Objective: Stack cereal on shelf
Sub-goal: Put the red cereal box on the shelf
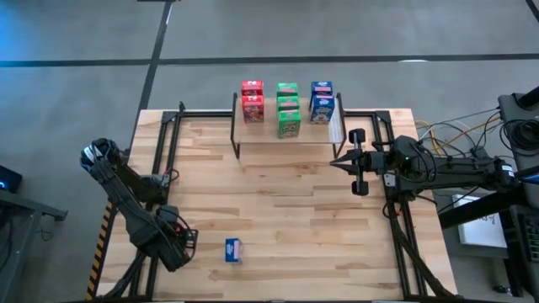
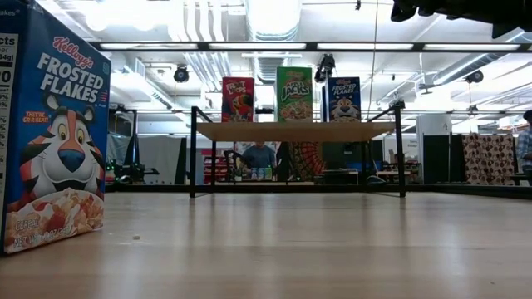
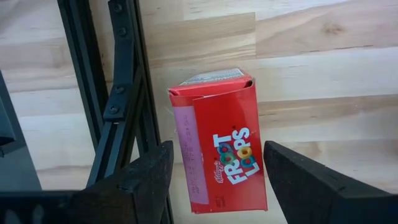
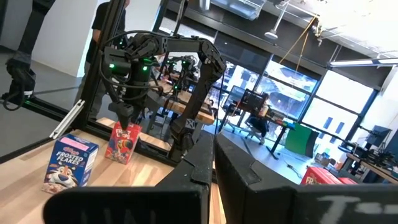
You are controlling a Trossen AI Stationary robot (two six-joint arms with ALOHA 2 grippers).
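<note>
Between left end effector (image 3: 214,171) fingers: red cereal box (image 3: 221,143)

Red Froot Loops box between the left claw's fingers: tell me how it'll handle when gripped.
The small red cardboard Froot Loops box is probably light and stiff but crushable, so grip gently. Standing upright and narrow in the right wrist view, it may tip if the left claw nudges it.

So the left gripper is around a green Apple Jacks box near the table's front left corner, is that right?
Not quite: the box between the left gripper's open fingers is a red Froot Loops box, not a green Apple Jacks one, as the left wrist view shows. The rest stands.
</note>
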